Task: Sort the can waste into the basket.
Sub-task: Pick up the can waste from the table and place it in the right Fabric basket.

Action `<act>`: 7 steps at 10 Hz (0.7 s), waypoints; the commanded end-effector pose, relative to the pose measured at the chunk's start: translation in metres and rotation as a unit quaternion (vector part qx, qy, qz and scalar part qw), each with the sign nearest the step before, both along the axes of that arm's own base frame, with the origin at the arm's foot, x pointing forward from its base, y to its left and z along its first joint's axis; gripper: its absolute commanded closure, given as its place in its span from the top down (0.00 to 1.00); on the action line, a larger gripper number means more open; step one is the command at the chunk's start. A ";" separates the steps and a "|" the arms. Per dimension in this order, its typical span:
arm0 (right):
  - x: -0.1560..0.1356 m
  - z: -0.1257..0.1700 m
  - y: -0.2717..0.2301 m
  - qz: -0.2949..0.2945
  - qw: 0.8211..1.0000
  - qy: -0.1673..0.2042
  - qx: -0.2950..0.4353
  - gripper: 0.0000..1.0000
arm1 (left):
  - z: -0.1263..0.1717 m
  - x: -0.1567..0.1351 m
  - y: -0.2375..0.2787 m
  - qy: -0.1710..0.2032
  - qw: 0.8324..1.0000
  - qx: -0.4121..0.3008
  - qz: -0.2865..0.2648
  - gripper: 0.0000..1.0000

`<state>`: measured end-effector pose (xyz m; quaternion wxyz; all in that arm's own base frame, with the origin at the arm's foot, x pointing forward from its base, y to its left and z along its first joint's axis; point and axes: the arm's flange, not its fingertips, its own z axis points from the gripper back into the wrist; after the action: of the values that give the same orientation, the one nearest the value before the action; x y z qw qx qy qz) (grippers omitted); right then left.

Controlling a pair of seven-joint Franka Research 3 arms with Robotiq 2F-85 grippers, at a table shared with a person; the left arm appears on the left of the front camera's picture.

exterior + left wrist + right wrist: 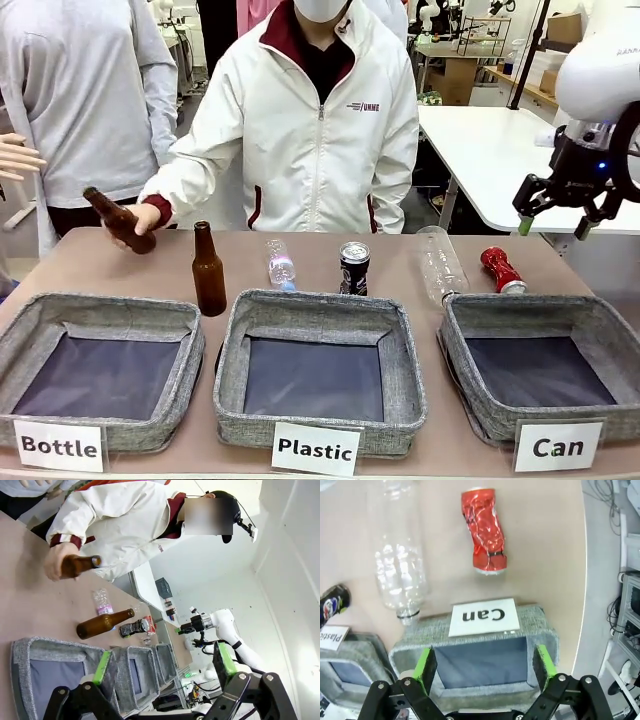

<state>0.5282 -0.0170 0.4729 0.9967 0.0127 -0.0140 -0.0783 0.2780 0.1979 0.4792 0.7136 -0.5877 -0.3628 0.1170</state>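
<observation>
My right gripper [553, 226] hung released over the far right; my left gripper [164, 665] gaped too. The red can [500, 270] lay just beyond the Can basket [540, 308]. The black can [354, 268] stood farther left.

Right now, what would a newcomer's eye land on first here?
The dented red can lying on its side just behind the Can basket at the far right, with the right arm poised above them, jaws open. Then the person's hand at far left, holding a brown bottle at a tilt.
</observation>
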 end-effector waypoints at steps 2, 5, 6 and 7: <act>0.034 -0.049 -0.006 -0.028 1.000 0.004 -0.008 1.00 | 0.049 -0.037 0.031 0.004 0.999 0.042 -0.003 1.00; 0.075 -0.097 -0.011 -0.010 1.000 0.018 0.010 1.00 | 0.102 -0.095 0.082 -0.047 0.994 0.093 0.030 1.00; 0.085 -0.114 -0.012 -0.014 1.000 0.023 0.014 1.00 | 0.102 -0.114 0.091 -0.043 0.993 0.103 0.038 1.00; 0.091 -0.126 -0.007 -0.013 0.999 0.028 0.017 1.00 | 0.103 -0.123 0.098 -0.041 0.992 0.107 0.045 1.00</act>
<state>0.6052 -0.0279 0.3444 0.9955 0.0179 0.0189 -0.0913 0.1520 0.2912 0.5937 0.7452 -0.4979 -0.4340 0.0916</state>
